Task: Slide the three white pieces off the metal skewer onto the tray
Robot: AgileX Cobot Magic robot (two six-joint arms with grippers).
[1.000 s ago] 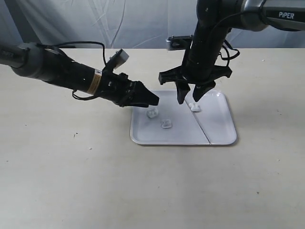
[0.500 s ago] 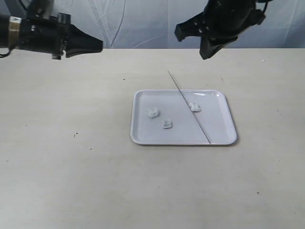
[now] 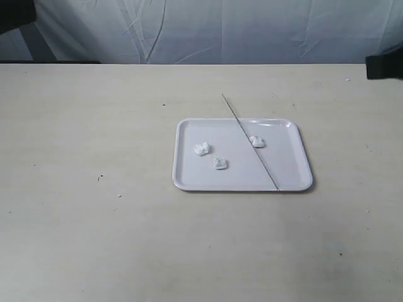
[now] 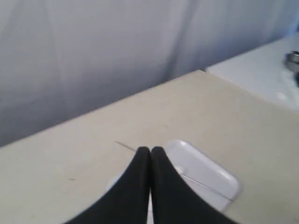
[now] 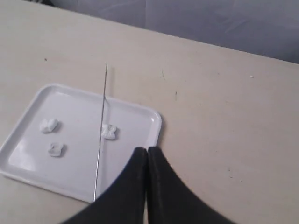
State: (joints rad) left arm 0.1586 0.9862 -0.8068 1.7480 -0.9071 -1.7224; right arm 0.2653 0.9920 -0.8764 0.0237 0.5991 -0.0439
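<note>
In the exterior view the tray (image 3: pixel 283 165) sat on the pale surface (image 3: pixel 94 220), a little toward 3 o'clock of its middle. The metal skewer (image 3: pixel 267 171) lay bare across the tray from 11 o'clock to 5 o'clock, with its far end out past the rim on the surface. The three white pieces (image 3: pixel 201 149) lay loose in the tray. Two were on the skewer's 9 o'clock side, the second one (image 3: pixel 220 163) toward 5 o'clock of the first. The third piece (image 3: pixel 257 141) was just beside the rod on its 3 o'clock side. Only part of each tool could be made out in this view. In the left wrist view the left tool (image 4: pixel 150 150) had its fingers pressed together on nothing, above the surface and short of the tray (image 4: pixel 219 175). In the right wrist view the right tool (image 5: pixel 147 150) was likewise pinched tight and empty. It hung well off to the side of the tray (image 5: pixel 156 122), apart from the skewer (image 5: pixel 100 135) and the pieces (image 5: pixel 48 125).
</note>
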